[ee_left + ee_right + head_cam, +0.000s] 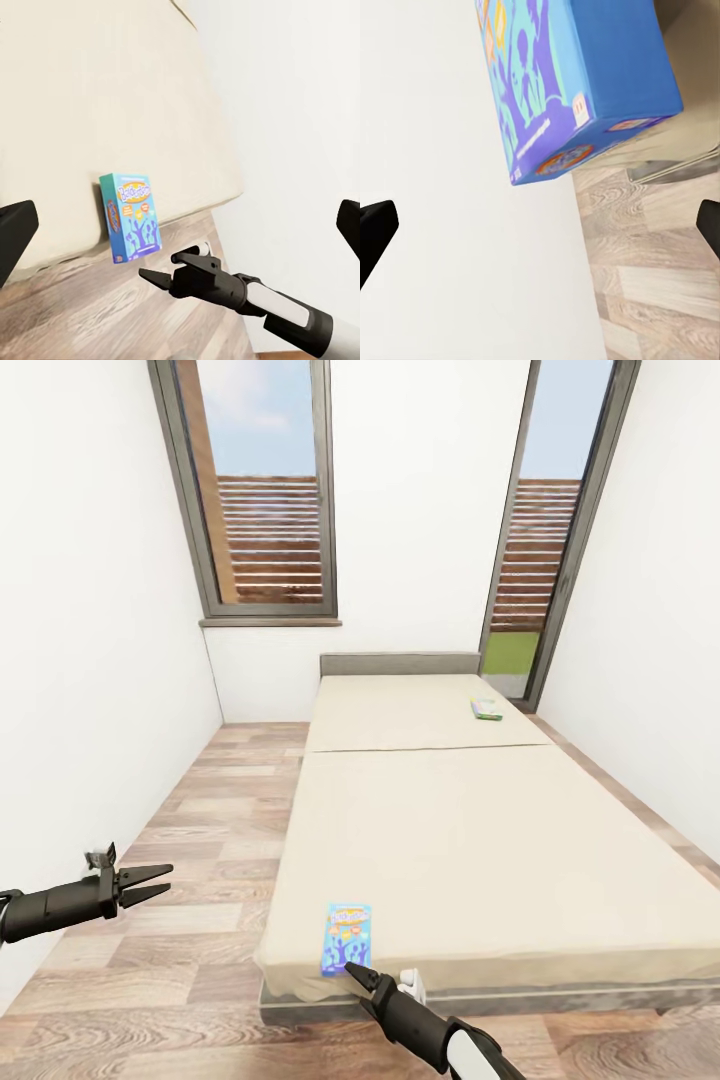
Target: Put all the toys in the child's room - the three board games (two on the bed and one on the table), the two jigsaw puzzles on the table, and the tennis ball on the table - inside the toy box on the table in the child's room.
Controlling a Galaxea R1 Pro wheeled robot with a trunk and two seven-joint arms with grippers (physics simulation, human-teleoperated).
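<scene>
A blue board game box [346,937] lies flat at the near edge of the beige bed [480,830]; it also shows in the left wrist view [131,216] and close up in the right wrist view [577,82]. My right gripper [358,972] is open just short of that box's near end, not touching it, and appears from the side in the left wrist view [169,268]. A second, green and yellow board game [487,708] rests far up the bed on the right. My left gripper [155,884] hangs open over the floor left of the bed, holding nothing.
Wood floor [200,840] runs along the bed's left side between it and the white wall [90,660]. Two tall windows [270,490] stand in the far wall. The bed's grey headboard [400,663] is against that wall, and its grey base [560,1000] sits low at the foot.
</scene>
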